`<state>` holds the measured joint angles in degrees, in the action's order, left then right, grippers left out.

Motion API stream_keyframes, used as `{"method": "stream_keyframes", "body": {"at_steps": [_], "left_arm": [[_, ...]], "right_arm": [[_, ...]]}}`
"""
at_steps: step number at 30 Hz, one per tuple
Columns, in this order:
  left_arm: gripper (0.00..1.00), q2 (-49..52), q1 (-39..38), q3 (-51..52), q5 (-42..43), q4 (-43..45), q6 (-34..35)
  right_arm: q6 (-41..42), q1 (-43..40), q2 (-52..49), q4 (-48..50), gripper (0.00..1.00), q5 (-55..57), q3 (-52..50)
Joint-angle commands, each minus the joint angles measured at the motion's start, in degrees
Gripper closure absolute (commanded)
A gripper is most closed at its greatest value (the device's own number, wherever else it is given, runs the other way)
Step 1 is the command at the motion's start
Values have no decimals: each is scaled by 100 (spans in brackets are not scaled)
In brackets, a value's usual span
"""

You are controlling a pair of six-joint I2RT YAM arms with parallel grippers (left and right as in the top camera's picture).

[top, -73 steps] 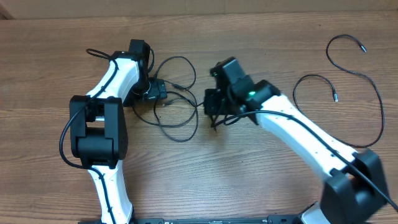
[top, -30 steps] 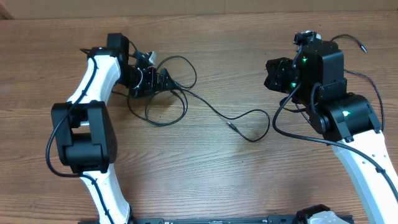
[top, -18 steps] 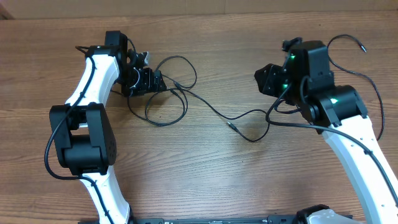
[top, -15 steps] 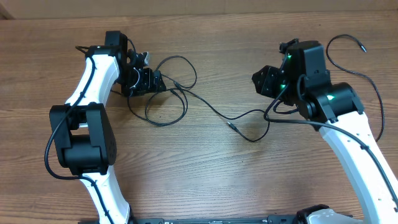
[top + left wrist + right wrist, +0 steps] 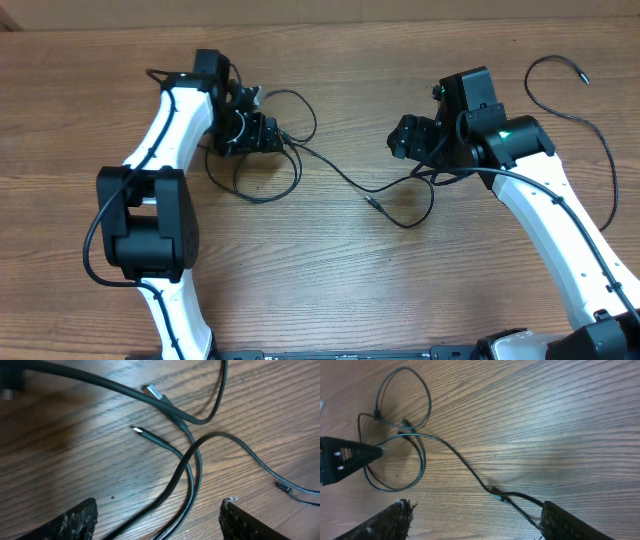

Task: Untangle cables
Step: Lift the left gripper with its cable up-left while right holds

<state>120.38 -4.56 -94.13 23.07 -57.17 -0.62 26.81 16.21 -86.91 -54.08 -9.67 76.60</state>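
A tangle of thin black cables lies left of centre. One strand runs right from it to a loose loop, with a small plug nearby. My left gripper hovers over the tangle, open. In the left wrist view, cable strands pass between its fingers, and two plug tips lie beyond. My right gripper is open above the loop. In the right wrist view the strand reaches a connector and runs on close beside one finger.
Another thin black cable curves in wide loops at the far right of the wooden table. The left gripper's tip shows at the left edge of the right wrist view, beside the tangle.
My right gripper moved right, opened and let the pulled-out strand go. The left arm shifted slightly right over the tangle and its jaws narrowed a little.
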Motion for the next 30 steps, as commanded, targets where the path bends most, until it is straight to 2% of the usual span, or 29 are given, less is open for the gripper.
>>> {"method": "stream_keyframes", "body": {"at_steps": [1,8,9,10,11,12,13,17,21,30], "left_arm": [[25,-101,-179,-85,-380,20,-109],[34,107,-446,-79,-420,15,-109],[41,133,-463,-79,-417,15,-109],[51,184,-498,-79,-400,13,-109],[64,197,-531,-79,-391,2,-109],[84,212,-564,-79,-385,-2,-109],[96,210,-599,-79,-350,-13,-109],[96,142,-638,-254,-199,-177,-109],[96,131,-621,-890,-149,-745,-109],[96,131,-426,-2763,990,-1899,-109]], "right_arm": [[-7,-15,-11,9,18,-164,61],[-7,-15,-13,-20,11,-162,61],[-7,-15,-13,-28,11,-160,61],[-7,-15,-13,-35,10,-160,61],[-7,-15,-13,-48,10,-160,61],[-9,-15,-13,-55,10,-160,61],[-9,-15,-13,-63,9,-160,61],[-7,-15,-17,-118,8,-164,61],[-4,-13,-55,-181,7,-247,61],[186,-4,-411,-133,3,-450,61]]}}
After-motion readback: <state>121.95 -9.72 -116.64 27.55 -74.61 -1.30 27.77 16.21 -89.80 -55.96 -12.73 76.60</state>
